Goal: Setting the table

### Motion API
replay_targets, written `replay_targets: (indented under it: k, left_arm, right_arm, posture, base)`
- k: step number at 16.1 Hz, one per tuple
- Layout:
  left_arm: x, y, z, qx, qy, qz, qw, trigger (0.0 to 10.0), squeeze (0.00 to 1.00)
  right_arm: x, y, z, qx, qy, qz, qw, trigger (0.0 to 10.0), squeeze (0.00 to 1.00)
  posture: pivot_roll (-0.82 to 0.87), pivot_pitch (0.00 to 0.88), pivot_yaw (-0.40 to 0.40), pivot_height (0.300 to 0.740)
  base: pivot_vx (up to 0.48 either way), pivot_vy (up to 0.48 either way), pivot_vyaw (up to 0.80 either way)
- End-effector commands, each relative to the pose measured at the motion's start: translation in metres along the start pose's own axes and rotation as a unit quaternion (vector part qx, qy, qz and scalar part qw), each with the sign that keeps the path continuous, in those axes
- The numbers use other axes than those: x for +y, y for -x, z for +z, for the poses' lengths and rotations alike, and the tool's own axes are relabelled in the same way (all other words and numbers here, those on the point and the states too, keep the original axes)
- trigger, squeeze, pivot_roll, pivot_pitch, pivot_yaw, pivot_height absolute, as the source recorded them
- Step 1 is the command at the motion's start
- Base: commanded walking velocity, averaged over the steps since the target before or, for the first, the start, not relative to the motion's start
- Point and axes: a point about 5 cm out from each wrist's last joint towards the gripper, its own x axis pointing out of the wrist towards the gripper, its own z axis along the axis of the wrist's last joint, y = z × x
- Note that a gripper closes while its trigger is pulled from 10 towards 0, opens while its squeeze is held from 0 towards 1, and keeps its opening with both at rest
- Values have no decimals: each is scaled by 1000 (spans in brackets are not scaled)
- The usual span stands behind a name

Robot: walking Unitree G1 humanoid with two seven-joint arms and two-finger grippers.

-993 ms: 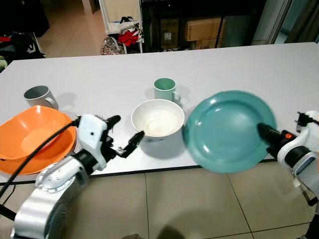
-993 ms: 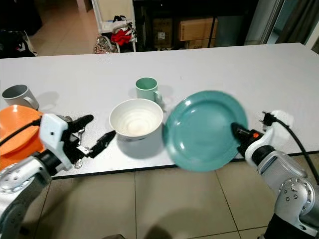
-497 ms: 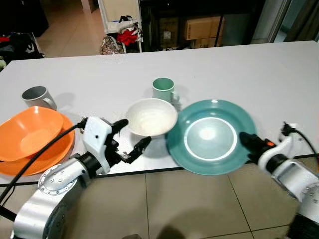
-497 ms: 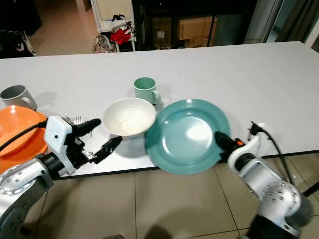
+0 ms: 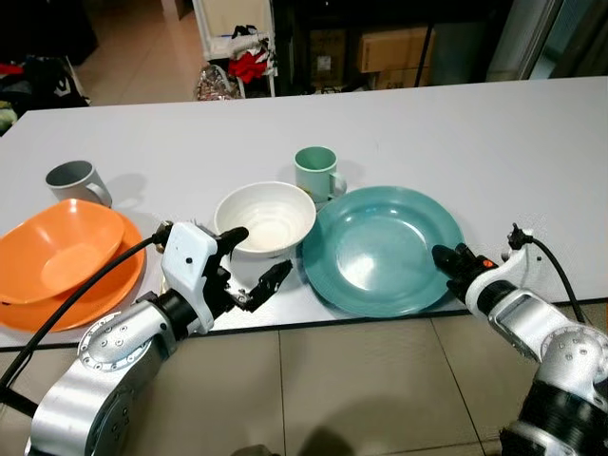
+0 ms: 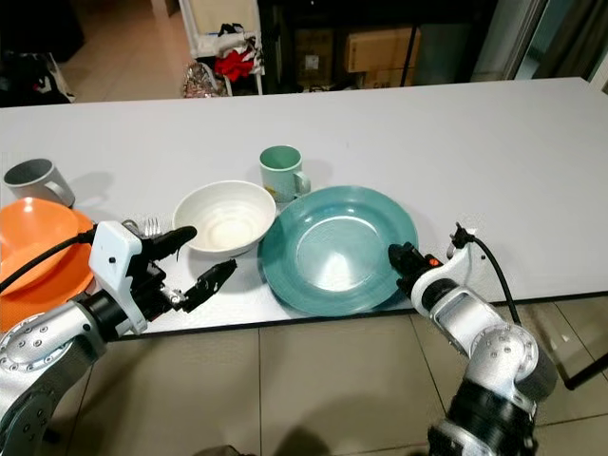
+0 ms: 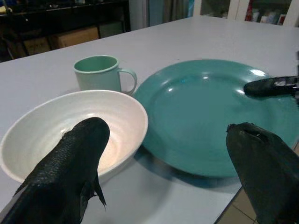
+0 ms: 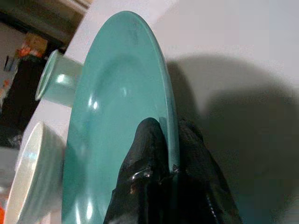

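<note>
The teal plate (image 5: 382, 249) is held tilted, its gripped side raised off the white table (image 5: 475, 133), close to its front edge, with the white bowl (image 5: 265, 218) touching or just beside its rim on the left and the green mug (image 5: 314, 173) just behind the two. The right gripper (image 5: 446, 261) has its fingers clenched on the plate's rim at the side nearest the table's right end; in the right wrist view one finger (image 8: 147, 154) sits on the upper face and the other under the rim. So the plate stretches away from those fingers toward the bowl, and any release means drawing back toward the right end, along the front edge. The left gripper (image 5: 255, 258) hovers with fingers spread at the front edge, just before the bowl, nearer to it than the right. An orange bowl (image 5: 57, 253) on an orange plate and a grey mug (image 5: 74, 180) stand toward the table's left end.
</note>
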Motion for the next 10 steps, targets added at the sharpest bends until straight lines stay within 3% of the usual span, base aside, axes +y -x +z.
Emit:
replay_targets:
  k: [1,6,10]
  left_arm:
    - [0,-2,1,2,-4,-1,1000,10000,0]
    - [-5,-6,0,5,-2,-16,1000,10000,0]
    - [-7,-6,-2,10,-1,-22,1000,10000,0]
  right_arm:
    - [-1,-1,8,-12,-21,-3,1000,10000,0]
    - [-7,-17,10,7,-68,-13,998,10000,0]
    - [-8,-29,15,3,-76,-30,997,10000,0]
  posture:
    - [48,0,66,740]
    - [45,0,70,740]
    - [49,0,68,740]
  base:
    - [0,0,0]
    - [0,0,0]
    - [0,0,0]
